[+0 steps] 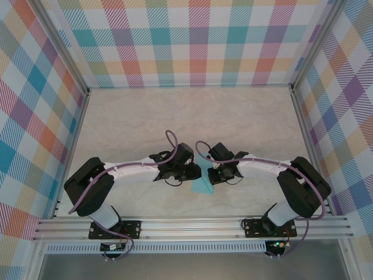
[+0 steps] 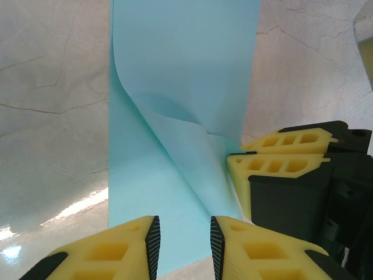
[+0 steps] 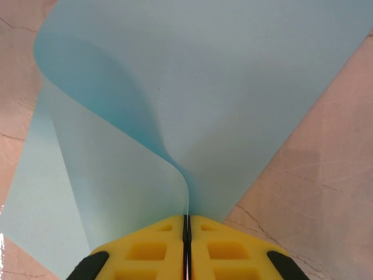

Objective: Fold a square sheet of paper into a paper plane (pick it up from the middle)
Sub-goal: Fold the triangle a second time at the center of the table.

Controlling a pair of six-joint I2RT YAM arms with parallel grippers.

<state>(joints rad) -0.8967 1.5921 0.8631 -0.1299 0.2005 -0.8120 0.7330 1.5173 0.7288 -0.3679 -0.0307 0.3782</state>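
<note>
One pale, marbled table (image 1: pixel 145 116) carries everything. Two arms lean inward over it, the left arm (image 1: pixel 128 172) from 8 o'clock and the right arm (image 1: pixel 268 166) from 4 o'clock, meeting between the table's middle and its 6 o'clock edge. Between them lies the square sheet of paper (image 1: pixel 202 185), light blue, partly flat with one side curled up and over. The right gripper (image 3: pixel 186 233) is pinched tight on that curl at the sheet's 3 o'clock. The left gripper (image 2: pixel 183 245) hangs at its 9 o'clock side, jaws partly apart, clamping nothing.

One sheet (image 1: pixel 201 186) is resting on one surface (image 1: pixel 145 116), and two arms (image 1: pixel 131 170) (image 1: pixel 262 166) are carrying two claws: the left claw (image 2: pixel 185 242) and the right claw (image 3: pixel 186 224).
</note>
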